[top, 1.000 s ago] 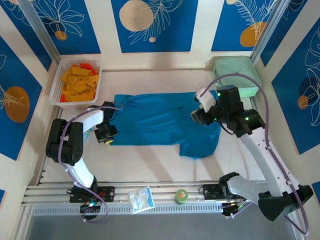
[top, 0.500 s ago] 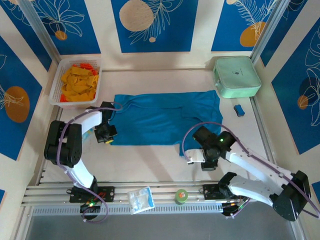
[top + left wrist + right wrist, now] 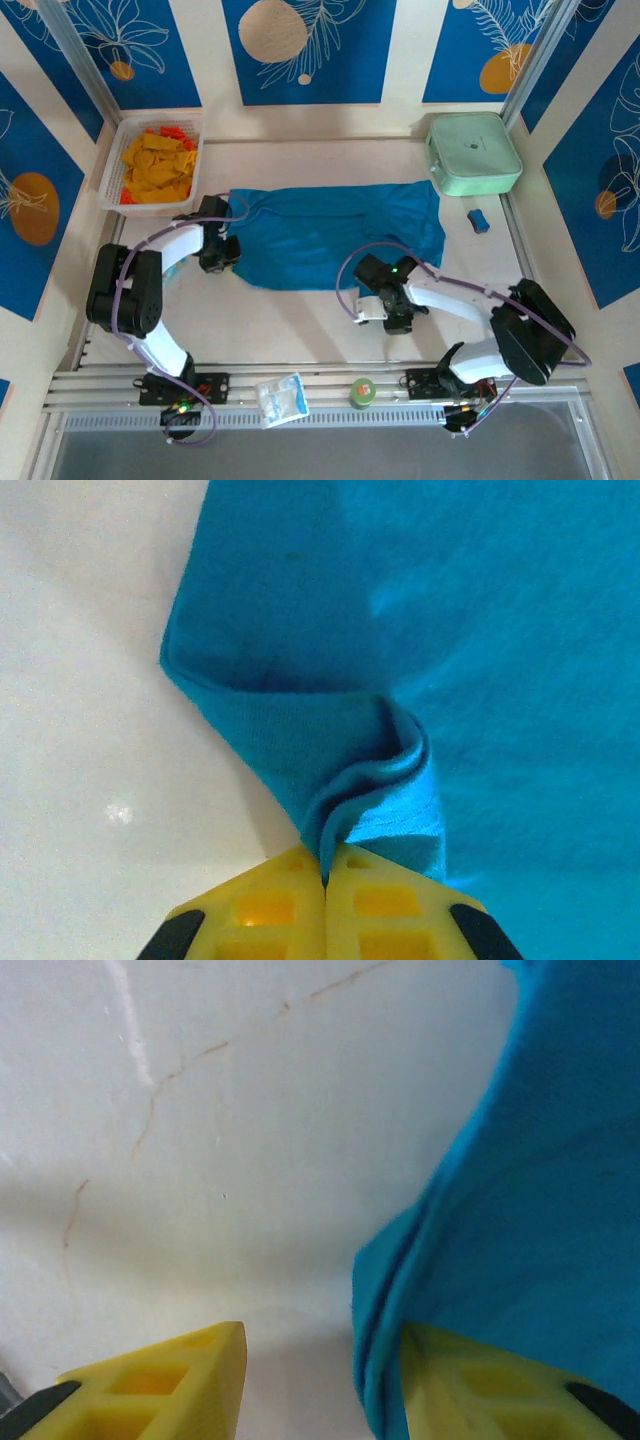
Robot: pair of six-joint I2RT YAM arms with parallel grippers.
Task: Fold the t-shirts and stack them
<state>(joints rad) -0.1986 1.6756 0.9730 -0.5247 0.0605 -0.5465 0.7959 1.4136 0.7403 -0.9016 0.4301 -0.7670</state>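
The left gripper (image 3: 325,872) is seen shut, with a bunched pinch of the teal t-shirt (image 3: 480,630) clamped between its yellow fingers (image 3: 265,910). The cloth is drawn up into a small ridge just ahead of the tips, at the shirt's left edge. The right gripper (image 3: 320,1360) is held with its jaws apart. The shirt's near hem hangs in the gap against the right-hand finger, while the other finger stands over bare table (image 3: 200,1110). No grip is judged to have been made there yet.

From the top camera, the shirt is seen spread across the middle of the table, mostly flat, its long side running left to right. One gripper is placed at its left end and the other at its near edge. A mint-green case (image 3: 475,155) is set at the far right corner, apart from the shirt, and a white basket (image 3: 112,172) of orange pieces at the far left. A small blue object (image 3: 479,220) lies near the shirt's right end, and a clear packet (image 3: 280,398) rests at the near rail.

No finished fold can be made out and no stack is seen, so the task is judged to be at an early stage. The second hold, the folding itself and the stacking are all left to be done.
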